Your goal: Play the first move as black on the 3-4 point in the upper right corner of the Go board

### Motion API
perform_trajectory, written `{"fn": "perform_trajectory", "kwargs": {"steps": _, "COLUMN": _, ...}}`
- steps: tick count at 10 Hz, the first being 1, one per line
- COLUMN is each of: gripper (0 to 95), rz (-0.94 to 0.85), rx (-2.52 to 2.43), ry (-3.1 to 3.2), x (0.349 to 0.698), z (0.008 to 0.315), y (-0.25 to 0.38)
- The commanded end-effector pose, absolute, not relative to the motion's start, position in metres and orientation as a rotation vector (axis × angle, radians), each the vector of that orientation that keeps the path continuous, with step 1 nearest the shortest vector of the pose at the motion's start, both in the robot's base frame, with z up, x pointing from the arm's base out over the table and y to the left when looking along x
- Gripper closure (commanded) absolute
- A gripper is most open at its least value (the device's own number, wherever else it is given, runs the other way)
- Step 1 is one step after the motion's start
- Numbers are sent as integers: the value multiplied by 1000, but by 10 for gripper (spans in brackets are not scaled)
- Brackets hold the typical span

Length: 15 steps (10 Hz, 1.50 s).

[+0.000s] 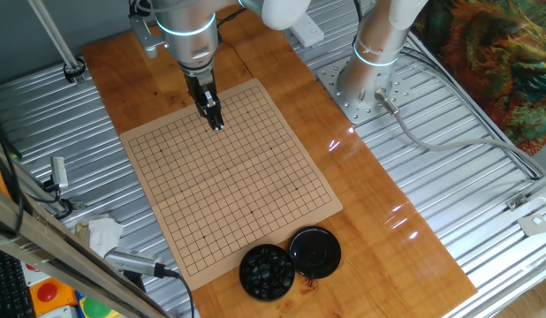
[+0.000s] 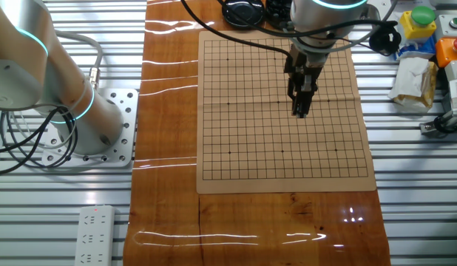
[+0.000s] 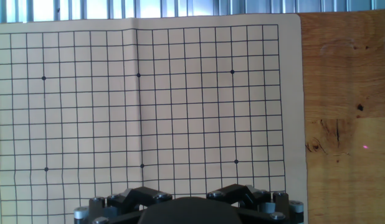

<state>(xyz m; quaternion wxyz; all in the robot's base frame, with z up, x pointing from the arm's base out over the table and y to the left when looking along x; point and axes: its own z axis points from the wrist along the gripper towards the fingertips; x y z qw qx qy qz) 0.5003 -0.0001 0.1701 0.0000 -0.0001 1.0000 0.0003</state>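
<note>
— While hovering low over board [image 1: 246,185], why not near its far corner?
— Probably no stone yet for the 3-4 point there.
— Count?
— One board; one bowl [image 1: 266,271] and one lid [image 1: 314,251] parked off board's near edge, likely to keep the grid free; one gripper [image 1: 216,124].
— Fingers?
— Cannot tell how wide, or whether pinching the black stone. None seen on board.
</note>
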Motion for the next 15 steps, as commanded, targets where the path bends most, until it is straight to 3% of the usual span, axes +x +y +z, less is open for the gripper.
{"fn": "perform_trajectory", "kwargs": {"steps": 1, "gripper": 950, "rz": -105, "rx": -88, "ry": 3058, "x": 500, "z": 170, "y": 0}}
{"fn": "perform_trajectory", "kwargs": {"steps": 15, "gripper": 950, "rz": -108, "rx": -88, "ry": 3068, "x": 500, "z": 173, "y": 1}}
